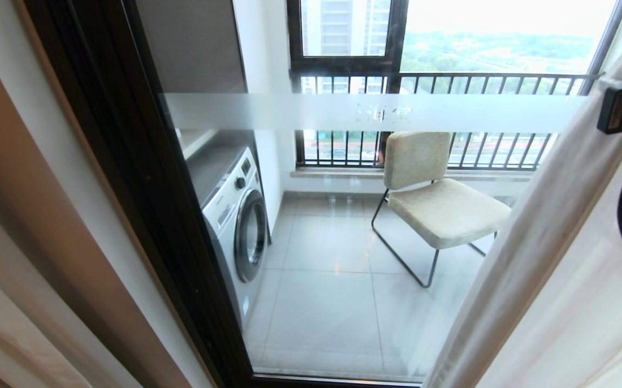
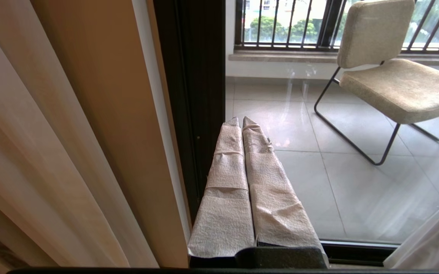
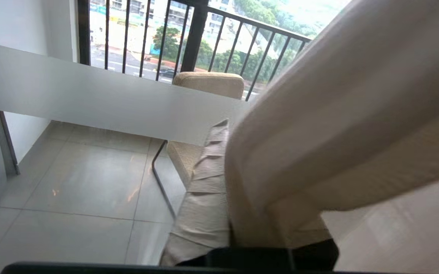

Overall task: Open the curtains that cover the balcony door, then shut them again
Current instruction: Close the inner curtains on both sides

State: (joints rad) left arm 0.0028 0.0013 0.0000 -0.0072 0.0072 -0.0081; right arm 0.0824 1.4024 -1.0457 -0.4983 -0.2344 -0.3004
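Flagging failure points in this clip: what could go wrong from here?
The cream curtain lies between the right gripper's fingers, which look only loosely closed; it may slip free mid-pull. The fabric hangs close against the balcony door, so the gripper could knock the glass.

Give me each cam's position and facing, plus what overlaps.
Head: high, looking down through the balcony door at the chair; right arm at the curtains.
Left wrist: low by the frame; left gripper shut, empty.
Right wrist: behind the right gripper, curtain fold between its fingers.
All three share the chair and railing.
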